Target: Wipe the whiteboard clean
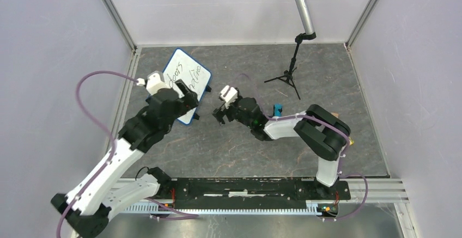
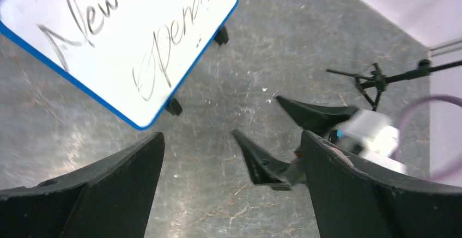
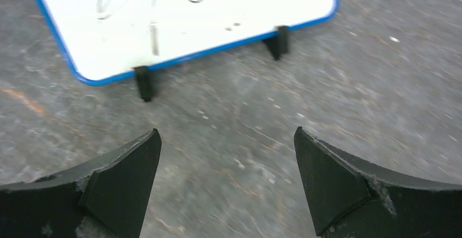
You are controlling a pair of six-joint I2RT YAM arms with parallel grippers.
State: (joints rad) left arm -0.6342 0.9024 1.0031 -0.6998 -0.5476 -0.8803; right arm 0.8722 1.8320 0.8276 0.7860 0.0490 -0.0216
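Observation:
The whiteboard [image 1: 188,74] stands tilted on small black feet at the back left of the table, blue-rimmed, with black handwriting on its face. In the left wrist view the whiteboard [image 2: 120,36] fills the upper left, and in the right wrist view the whiteboard [image 3: 185,20] lies across the top with two feet showing. My left gripper [image 1: 192,97] hovers at the board's near right corner, open and empty; from its own camera the left gripper [image 2: 231,156] sees the right gripper's fingers over the floor between its own. My right gripper [image 1: 219,114] is just right of the board, open and empty, and the right gripper [image 3: 226,137] faces the board's lower edge.
A small blue eraser block [image 1: 278,109] sits on the table behind the right arm's wrist. A microphone on a black tripod [image 1: 289,77] stands at the back right. White walls enclose the table. The right gripper's fingers [image 2: 261,162] show close in the left wrist view.

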